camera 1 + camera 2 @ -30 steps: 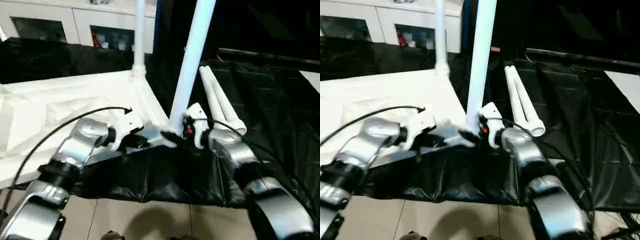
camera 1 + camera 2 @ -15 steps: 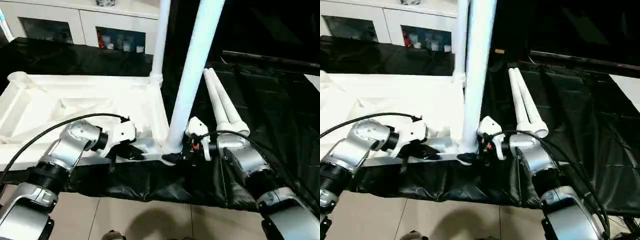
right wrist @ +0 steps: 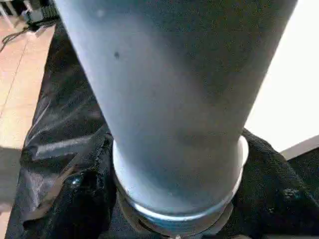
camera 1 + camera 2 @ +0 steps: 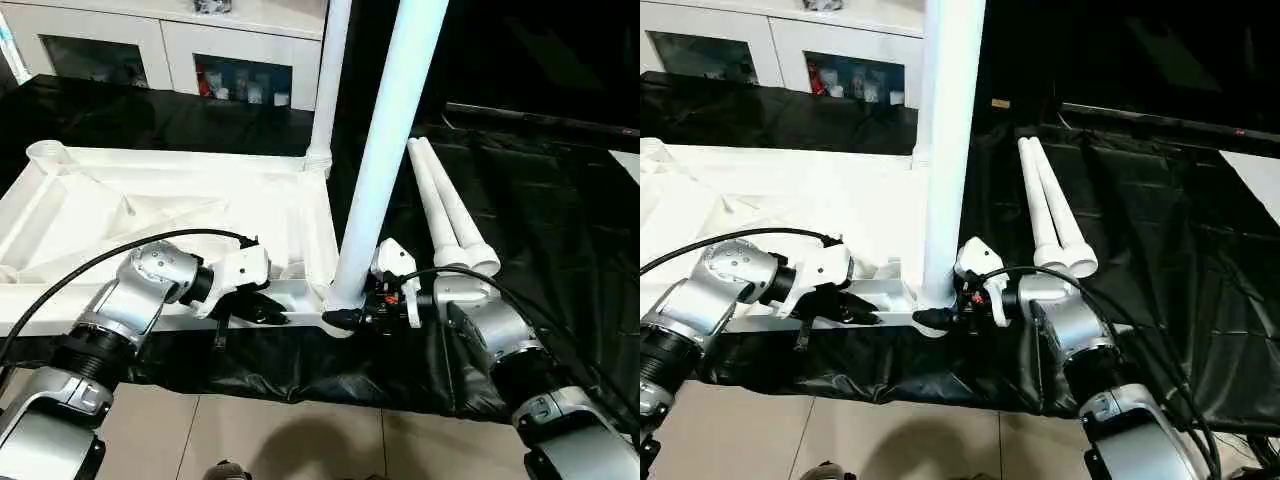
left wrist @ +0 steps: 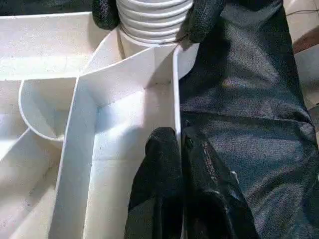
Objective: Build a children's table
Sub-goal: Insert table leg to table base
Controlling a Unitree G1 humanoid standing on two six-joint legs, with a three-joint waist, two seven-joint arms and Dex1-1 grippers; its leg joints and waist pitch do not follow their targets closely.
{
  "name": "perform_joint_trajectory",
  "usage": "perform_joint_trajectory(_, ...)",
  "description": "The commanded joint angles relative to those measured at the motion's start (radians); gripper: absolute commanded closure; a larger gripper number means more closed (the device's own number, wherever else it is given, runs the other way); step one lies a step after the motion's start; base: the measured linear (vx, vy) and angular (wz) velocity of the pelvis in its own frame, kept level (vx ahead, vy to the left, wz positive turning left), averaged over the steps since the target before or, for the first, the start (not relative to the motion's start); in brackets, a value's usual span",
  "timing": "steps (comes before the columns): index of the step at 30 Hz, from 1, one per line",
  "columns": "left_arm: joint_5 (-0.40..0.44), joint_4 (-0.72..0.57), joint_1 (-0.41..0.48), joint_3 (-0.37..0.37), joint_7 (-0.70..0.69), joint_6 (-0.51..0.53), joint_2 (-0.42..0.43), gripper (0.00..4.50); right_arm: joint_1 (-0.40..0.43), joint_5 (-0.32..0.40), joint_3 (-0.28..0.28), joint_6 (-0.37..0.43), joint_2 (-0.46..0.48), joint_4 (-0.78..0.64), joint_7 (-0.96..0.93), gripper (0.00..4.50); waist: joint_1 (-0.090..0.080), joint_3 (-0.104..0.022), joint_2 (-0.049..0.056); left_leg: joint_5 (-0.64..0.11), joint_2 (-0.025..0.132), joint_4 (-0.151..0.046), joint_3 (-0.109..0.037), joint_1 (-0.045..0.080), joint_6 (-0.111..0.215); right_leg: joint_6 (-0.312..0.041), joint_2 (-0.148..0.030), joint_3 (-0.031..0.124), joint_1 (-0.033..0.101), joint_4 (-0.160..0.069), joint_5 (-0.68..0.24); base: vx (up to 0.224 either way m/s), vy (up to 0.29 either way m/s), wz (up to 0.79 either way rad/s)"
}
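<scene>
I am looking down at the white plastic rectangular table top (image 4: pixel 180 205) lying ribbed underside up on the black-covered work table (image 4: pixel 540 190), taking up the left and centre of the left eye frame. 2 long white tubular legs are standing upright in its corner sockets: the near leg (image 4: pixel 385 150) is rising from the socket at lower centre, and the far leg (image 4: pixel 328 80) is standing behind it near the top centre. 2 more loose white tubular legs (image 4: pixel 447 215) are lying side by side on the black cover, right of centre, flared ends toward me.

My left gripper (image 5: pixel 182 144) is sitting with its 2 black fingers pressed together over the thin white rim of the top, just left of the near socket; the rim is clamped between them. My right gripper (image 4: pixel 345 318) is reaching in from the right at the foot of the near leg, its black fingertips (image 5: pixel 202 17) are showing on either side of the threaded base, touching or nearly touching it
</scene>
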Motion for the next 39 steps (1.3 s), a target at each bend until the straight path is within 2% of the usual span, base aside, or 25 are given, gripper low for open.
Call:
perform_joint_trajectory(1, -0.015, -0.016, 0.004, -0.017, -0.007, -0.002, -0.028, 4.5, 0.009, 0.02, -0.023, 0.04, 0.024, 0.044, -0.057, 1.7, -0.006, -0.064, 0.024, -0.406, 0.027, -0.077, -0.015, 0.025, -0.03, -0.135, -0.086, 0.047, 0.031, -0.098, -0.508, 0.0, 0.0, 0.0)
perform_joint_trajectory(4, -0.022, -0.027, 0.011, -0.009, -0.002, 0.009, -0.027, 4.5, 0.022, 0.019, -0.03, 0.034, 0.035, 0.065, -0.08, 1.72, -0.012, -0.063, 0.022, -0.431, 0.026, -0.077, -0.02, 0.028, -0.033, -0.104, -0.088, 0.041, 0.029, -0.108, -0.59, 0.0, 0.0, 0.0)
perform_joint_trajectory(5, -0.023, -0.028, 0.012, -0.008, -0.001, 0.01, -0.027, 4.5, 0.023, 0.018, -0.029, 0.033, 0.036, 0.067, -0.082, 1.72, -0.012, -0.062, 0.027, -0.442, 0.026, -0.077, -0.02, 0.03, -0.034, -0.102, -0.088, 0.04, 0.026, -0.112, -0.597, 0.0, 0.0, 0.0)
perform_joint_trajectory(6, -0.024, -0.031, 0.013, -0.005, 0.002, 0.013, -0.027, 4.5, 0.03, 0.011, -0.027, 0.022, 0.038, 0.077, -0.09, 1.72, -0.014, -0.062, 0.025, -0.45, 0.026, -0.077, -0.022, 0.03, -0.035, -0.1, -0.088, 0.038, 0.027, -0.112, -0.605, 0.0, 0.0, 0.0)
perform_joint_trajectory(7, -0.025, -0.032, 0.014, -0.002, 0.003, 0.016, -0.026, 4.5, 0.035, 0.002, -0.027, 0.014, 0.041, 0.087, -0.1, 1.72, -0.012, -0.061, 0.033, -0.457, 0.025, -0.078, -0.024, 0.031, -0.036, -0.1, -0.089, 0.038, 0.026, -0.113, -0.607, 0.0, 0.0, 0.0)
perform_joint_trajectory(8, -0.026, -0.033, 0.014, 0.001, 0.005, 0.017, -0.025, 4.5, 0.039, -0.003, -0.027, 0.007, 0.043, 0.096, -0.109, 1.73, -0.014, -0.06, 0.029, -0.474, 0.025, -0.079, -0.024, 0.034, -0.037, -0.096, -0.087, 0.036, 0.024, -0.116, -0.617, 0.0, 0.0, 0.0)
perform_joint_trajectory(10, -0.027, -0.035, 0.015, 0.005, 0.007, 0.02, -0.022, 4.5, 0.045, -0.01, -0.03, -0.008, 0.047, 0.105, -0.124, 1.73, -0.016, -0.06, 0.031, -0.494, 0.023, -0.078, -0.026, 0.037, -0.038, -0.088, -0.089, 0.033, 0.024, -0.121, -0.642, 0.0, 0.0, 0.0)
perform_joint_trajectory(11, -0.025, -0.035, 0.016, 0.006, 0.009, 0.018, -0.018, 4.5, 0.051, -0.01, -0.034, -0.014, 0.049, 0.102, -0.13, 1.73, -0.015, -0.06, 0.037, -0.496, 0.023, -0.078, -0.028, 0.037, -0.04, -0.088, -0.089, 0.033, 0.025, -0.12, -0.642, 0.0, 0.0, 0.0)
perform_joint_trajectory(16, -0.018, -0.027, 0.014, 0.009, 0.02, 0.01, -0.016, 4.5, 0.057, -0.015, -0.038, -0.026, 0.051, 0.099, -0.142, 1.73, -0.017, -0.06, 0.038, -0.51, 0.023, -0.079, -0.027, 0.04, -0.036, -0.099, -0.085, 0.033, 0.023, -0.12, -0.619, 0.0, 0.0, 0.0)
perform_joint_trajectory(17, -0.014, -0.019, 0.012, 0.015, 0.035, 0.006, -0.016, 4.5, 0.065, -0.017, -0.039, -0.04, 0.05, 0.093, -0.154, 1.73, -0.017, -0.06, 0.042, -0.513, 0.024, -0.079, -0.027, 0.042, -0.037, -0.103, -0.085, 0.034, 0.021, -0.12, -0.613, 0.0, 0.0, 0.0)
perform_joint_trajectory(20, -0.015, -0.014, 0.012, 0.025, 0.049, 0.009, -0.02, 4.5, 0.072, -0.01, -0.056, -0.06, 0.052, 0.099, -0.181, 1.73, -0.017, -0.06, 0.04, -0.519, 0.023, -0.079, -0.026, 0.042, -0.037, -0.103, -0.084, 0.033, 0.021, -0.12, -0.611, 0.0, 0.0, 0.0)
perform_joint_trajectory(24, -0.016, -0.014, 0.015, 0.032, 0.064, 0.011, -0.024, 4.5, 0.079, -0.003, -0.079, -0.094, 0.054, 0.126, -0.213, 1.73, -0.018, -0.059, 0.04, -0.521, 0.023, -0.079, -0.027, 0.042, -0.036, -0.098, -0.086, 0.031, 0.021, -0.123, -0.624, 0.0, 0.0, 0.0)
perform_joint_trajectory(25, -0.018, -0.015, 0.017, 0.035, 0.069, 0.011, -0.025, 4.5, 0.083, 0.004, -0.088, -0.098, 0.057, 0.133, -0.218, 1.73, -0.017, -0.06, 0.044, -0.524, 0.023, -0.079, -0.028, 0.042, -0.036, -0.1, -0.087, 0.032, 0.021, -0.122, -0.623, 0.0, 0.0, 0.0)
perform_joint_trajectory(29, -0.023, -0.017, 0.02, 0.044, 0.081, 0.02, -0.027, 4.5, 0.103, 0.002, -0.091, -0.118, 0.061, 0.141, -0.233, 1.73, -0.019, -0.06, 0.045, -0.529, 0.025, -0.083, -0.029, 0.041, -0.032, -0.107, -0.086, 0.03, 0.023, -0.123, -0.603, 0.0, 0.0, 0.0)
perform_joint_trajectory(30, -0.024, -0.017, 0.02, 0.044, 0.081, 0.021, -0.026, 4.5, 0.103, 0.0, -0.09, -0.124, 0.061, 0.147, -0.238, 1.73, -0.018, -0.06, 0.055, -0.541, 0.026, -0.086, -0.03, 0.04, -0.036, -0.109, -0.085, 0.03, 0.024, -0.121, -0.593, 0.0, 0.0, 0.0)
perform_joint_trajectory(31, -0.024, -0.017, 0.02, 0.044, 0.081, 0.021, -0.026, 4.5, 0.103, 0.0, -0.09, -0.124, 0.061, 0.147, -0.238, 1.73, -0.019, -0.06, 0.051, -0.545, 0.027, -0.086, -0.029, 0.041, -0.036, -0.111, -0.085, 0.03, 0.024, -0.122, -0.588, 0.0, 0.0, 0.0)
perform_joint_trajectory(33, -0.026, -0.016, 0.021, 0.041, 0.082, 0.022, -0.023, 4.5, 0.099, -0.004, -0.09, -0.135, 0.069, 0.16, -0.253, 1.73, -0.02, -0.059, 0.057, -0.553, 0.027, -0.087, -0.03, 0.041, -0.035, -0.12, -0.086, 0.028, 0.026, -0.121, -0.574, 0.0, 0.0, 0.0)
perform_joint_trajectory(36, -0.022, -0.01, 0.024, 0.04, 0.101, 0.022, -0.03, 4.5, 0.091, -0.005, -0.096, -0.149, 0.081, 0.176, -0.283, 1.73, -0.024, -0.057, 0.056, -0.561, 0.023, -0.083, -0.028, 0.046, -0.031, -0.107, -0.088, 0.024, 0.021, -0.13, -0.621, 0.0, 0.0, 0.0)
perform_joint_trajectory(37, -0.022, -0.01, 0.024, 0.04, 0.101, 0.022, -0.03, 4.5, 0.091, -0.005, -0.096, -0.149, 0.081, 0.176, -0.283, 1.73, -0.026, -0.057, 0.052, -0.56, 0.022, -0.081, -0.027, 0.048, -0.029, -0.102, -0.088, 0.022, 0.019, -0.132, -0.635, 0.0, 0.0, 0.0)
perform_joint_trajectory(38, -0.016, -0.005, 0.024, 0.048, 0.136, 0.037, -0.048, 4.5, 0.083, -0.006, -0.115, -0.16, 0.095, 0.197, -0.336, 1.73, -0.028, -0.056, 0.052, -0.56, 0.022, -0.079, -0.028, 0.049, -0.028, -0.094, -0.09, 0.018, 0.019, -0.136, -0.656, 0.0, 0.0, 0.0)
perform_joint_trajectory(39, -0.01, 0.002, 0.02, 0.056, 0.179, 0.056, -0.069, 4.5, 0.074, -0.007, -0.136, -0.17, 0.11, 0.22, -0.401, 1.73, -0.034, -0.053, 0.044, -0.569, 0.022, -0.077, -0.029, 0.051, -0.029, -0.083, -0.091, 0.008, 0.016, -0.143, -0.682, 0.0, 0.0, 0.0)
